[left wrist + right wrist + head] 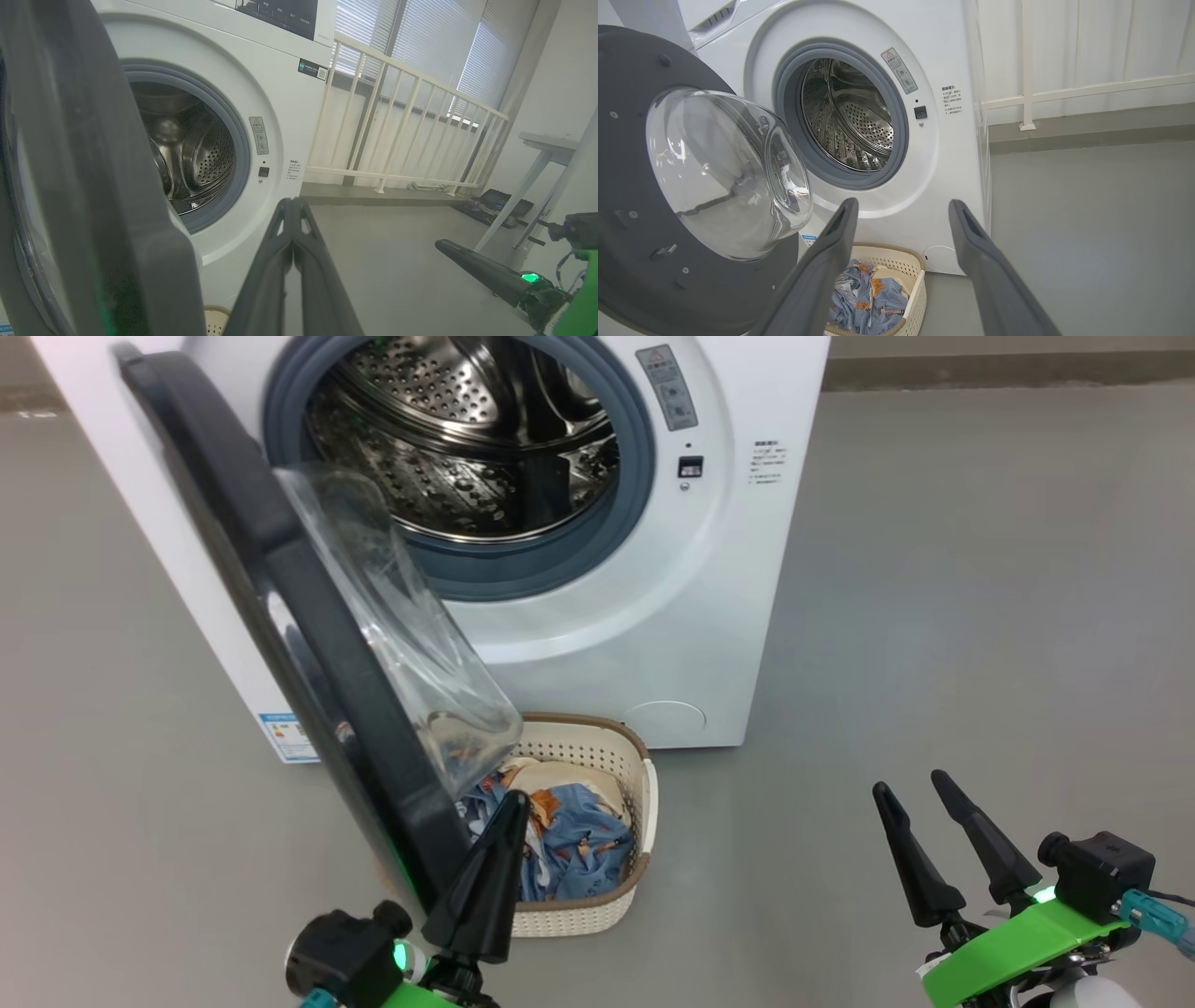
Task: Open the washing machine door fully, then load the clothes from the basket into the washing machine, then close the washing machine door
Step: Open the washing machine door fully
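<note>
Washing machine door [327, 663]: swung out from the washing machine [597, 644] on its left side, seen nearly edge-on in the head view. The clear glass bowl [724, 172] faces right, and the round opening is uncovered. Grey gasket [523, 560] and perforated steel drum [467, 457] are visible inside.

Basket [579, 917]: on the floor [934, 616], just in front of the machine and below the opening. In the head view the door's lower part covers its left side. Clothes [569, 845]: light-blue printed fabric with some cream cloth, lying in the basket.

Left hand [512, 803]: fingers pressed together to a narrow point, holding nothing. It sits just beside the door's lower edge and in front of the basket; contact with the door cannot be told.

Right hand [910, 782]: fingers spread apart, empty, over bare floor well to the right of the basket.
</note>
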`<state>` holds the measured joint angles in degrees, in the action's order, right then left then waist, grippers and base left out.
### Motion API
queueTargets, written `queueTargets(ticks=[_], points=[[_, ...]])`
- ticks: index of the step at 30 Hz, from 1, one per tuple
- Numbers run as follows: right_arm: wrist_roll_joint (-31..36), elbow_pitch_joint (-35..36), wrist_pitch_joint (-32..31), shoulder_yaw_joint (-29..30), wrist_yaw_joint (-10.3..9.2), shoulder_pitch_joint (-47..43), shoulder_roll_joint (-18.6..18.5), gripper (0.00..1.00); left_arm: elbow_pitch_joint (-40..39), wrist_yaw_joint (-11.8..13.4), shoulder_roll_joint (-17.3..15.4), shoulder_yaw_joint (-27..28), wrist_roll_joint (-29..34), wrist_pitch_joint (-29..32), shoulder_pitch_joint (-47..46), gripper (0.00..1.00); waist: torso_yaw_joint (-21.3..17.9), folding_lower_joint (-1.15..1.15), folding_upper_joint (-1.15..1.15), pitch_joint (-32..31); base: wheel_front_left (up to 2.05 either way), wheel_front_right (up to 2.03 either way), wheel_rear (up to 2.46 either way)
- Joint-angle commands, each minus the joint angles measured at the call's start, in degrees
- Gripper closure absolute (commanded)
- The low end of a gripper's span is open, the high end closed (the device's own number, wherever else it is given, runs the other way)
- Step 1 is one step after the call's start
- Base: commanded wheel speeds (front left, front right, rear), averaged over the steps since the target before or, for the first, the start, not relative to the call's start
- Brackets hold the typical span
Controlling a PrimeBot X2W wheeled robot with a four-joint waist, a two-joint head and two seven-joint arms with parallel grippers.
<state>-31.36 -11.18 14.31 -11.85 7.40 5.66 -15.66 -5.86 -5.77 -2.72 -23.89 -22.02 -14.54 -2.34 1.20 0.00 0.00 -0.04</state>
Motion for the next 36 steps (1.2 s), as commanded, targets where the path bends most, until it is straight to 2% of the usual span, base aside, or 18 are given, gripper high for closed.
queueTargets(ticks=[1,9,15,29,36], points=[[-0.07,1.13,0.69,-0.92,0.09,1.82,-0.67,0.00,-0.19,0.70,-0.16,1.56,-1.10,0.02,-2.44,1.00,-0.83,0.00,0.00,0.49,0.00,0.00,0.00],[0.09,1.19,0.69,-0.35,0.09,2.23,-0.25,0.00,5.83,2.19,-0.16,1.89,-5.01,-0.06,-4.28,1.00,-2.27,0.00,0.00,1.53,0.00,0.00,0.00],[0.24,1.16,0.69,0.02,0.09,2.52,0.03,0.00,9.37,2.88,-0.83,2.18,-4.90,0.39,-5.35,1.00,-2.34,0.00,0.00,1.85,0.00,0.00,0.00],[0.40,1.12,0.69,0.31,0.09,2.65,0.36,0.00,12.91,3.66,-1.11,4.36,-5.16,-0.15,-5.96,1.00,-0.55,0.00,0.00,1.55,0.00,0.00,0.00],[0.35,1.19,0.69,0.64,0.09,2.23,0.46,0.00,12.74,4.16,-2.10,6.08,-4.98,-0.30,-5.22,1.00,1.95,0.00,0.00,1.14,0.00,0.00,0.00]])
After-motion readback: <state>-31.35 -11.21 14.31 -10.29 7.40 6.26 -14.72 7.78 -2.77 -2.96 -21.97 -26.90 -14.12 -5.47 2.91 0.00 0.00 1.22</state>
